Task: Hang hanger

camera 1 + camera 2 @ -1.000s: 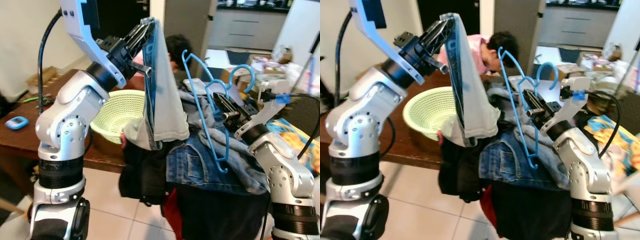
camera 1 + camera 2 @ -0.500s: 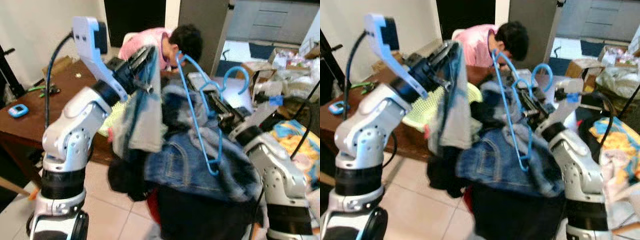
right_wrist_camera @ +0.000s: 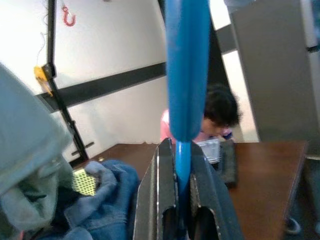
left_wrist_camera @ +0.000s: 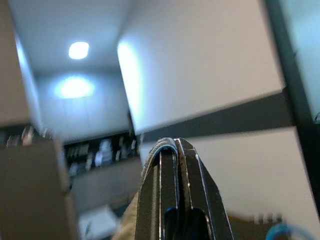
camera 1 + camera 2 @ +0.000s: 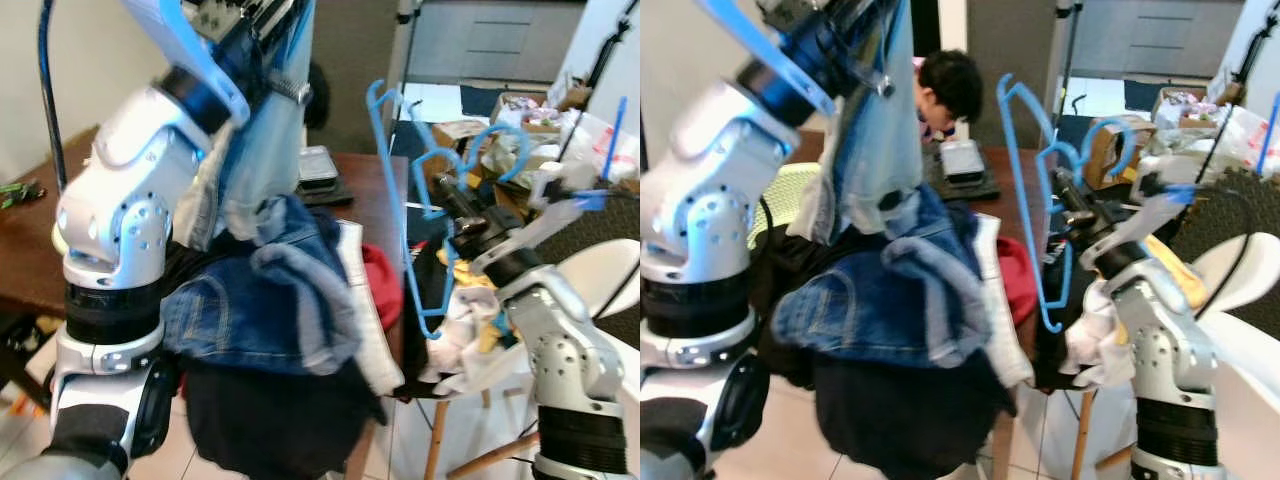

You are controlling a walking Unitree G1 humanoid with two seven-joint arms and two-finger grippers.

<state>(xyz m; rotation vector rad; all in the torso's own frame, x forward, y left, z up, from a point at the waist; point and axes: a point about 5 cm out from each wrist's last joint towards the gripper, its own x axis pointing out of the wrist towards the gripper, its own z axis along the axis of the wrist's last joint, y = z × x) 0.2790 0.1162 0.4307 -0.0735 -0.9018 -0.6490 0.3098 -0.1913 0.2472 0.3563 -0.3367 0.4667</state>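
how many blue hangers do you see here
1: the blue hanger is held upright in the right gripper, beside the clothes pile. More could be buried under the clothes; the left gripper holds a garment.

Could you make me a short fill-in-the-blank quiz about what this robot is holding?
1. The right gripper is shut on a hanger whose colour is ____.
2. The left gripper holds up a pale ____.
3. The denim is draped over a heap of ____.
4. A person bends over the ____ behind the heap.

Missing words: blue; garment; clothes; table
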